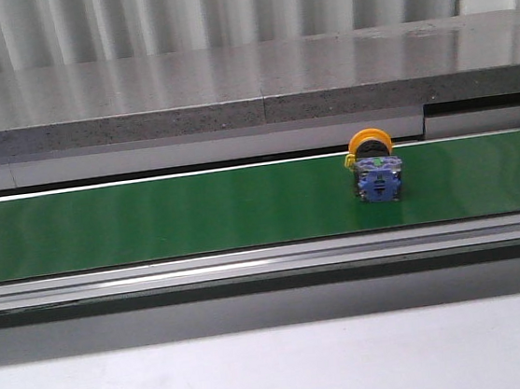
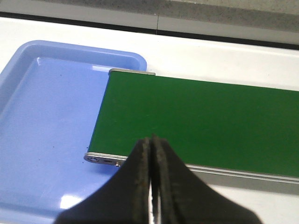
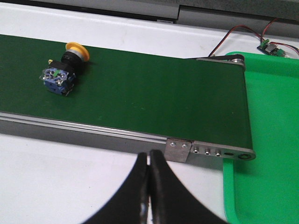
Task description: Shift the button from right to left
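Observation:
The button (image 1: 375, 167) lies on its side on the green belt (image 1: 168, 214), right of the middle, with its yellow-orange cap toward the far edge and its blue contact block toward me. It also shows in the right wrist view (image 3: 64, 70). My right gripper (image 3: 148, 158) is shut and empty, over the white table just in front of the belt's right end. My left gripper (image 2: 152, 144) is shut and empty, over the near edge of the belt's left end (image 2: 196, 121). Neither gripper shows in the front view.
A blue tray (image 2: 42, 121) lies under the belt's left end. A green tray (image 3: 271, 140) lies at the belt's right end, with a small wired circuit board (image 3: 271, 49) behind it. A grey stone ledge (image 1: 247, 79) runs behind the belt.

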You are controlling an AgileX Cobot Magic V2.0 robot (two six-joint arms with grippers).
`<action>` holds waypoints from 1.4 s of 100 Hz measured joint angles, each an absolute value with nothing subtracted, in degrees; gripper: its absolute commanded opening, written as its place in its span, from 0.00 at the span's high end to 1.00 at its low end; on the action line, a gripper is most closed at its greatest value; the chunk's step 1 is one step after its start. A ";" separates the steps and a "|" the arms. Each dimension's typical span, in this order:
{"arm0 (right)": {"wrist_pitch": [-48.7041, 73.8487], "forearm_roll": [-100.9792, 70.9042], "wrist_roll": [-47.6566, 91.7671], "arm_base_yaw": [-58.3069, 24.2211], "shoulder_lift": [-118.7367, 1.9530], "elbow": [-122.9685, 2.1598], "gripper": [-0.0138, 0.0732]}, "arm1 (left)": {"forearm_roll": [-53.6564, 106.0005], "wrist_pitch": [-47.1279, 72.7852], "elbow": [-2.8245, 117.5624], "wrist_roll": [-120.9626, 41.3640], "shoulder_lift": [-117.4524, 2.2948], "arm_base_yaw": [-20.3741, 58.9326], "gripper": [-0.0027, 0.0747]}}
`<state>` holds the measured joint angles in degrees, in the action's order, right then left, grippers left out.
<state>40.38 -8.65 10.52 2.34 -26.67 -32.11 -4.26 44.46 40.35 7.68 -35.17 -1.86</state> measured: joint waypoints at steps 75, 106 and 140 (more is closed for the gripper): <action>40.38 -8.65 10.52 2.34 -26.67 -32.11 0.92 | -2.62 47.34 40.60 7.68 -36.93 -1.86 0.11; 40.38 -8.65 10.52 2.34 -26.67 -32.11 0.92 | 4.70 50.31 47.36 5.52 -44.08 -0.58 0.11; 40.38 -8.65 10.52 2.34 -26.67 -32.11 0.92 | 5.03 46.11 55.44 7.48 -59.47 13.92 0.12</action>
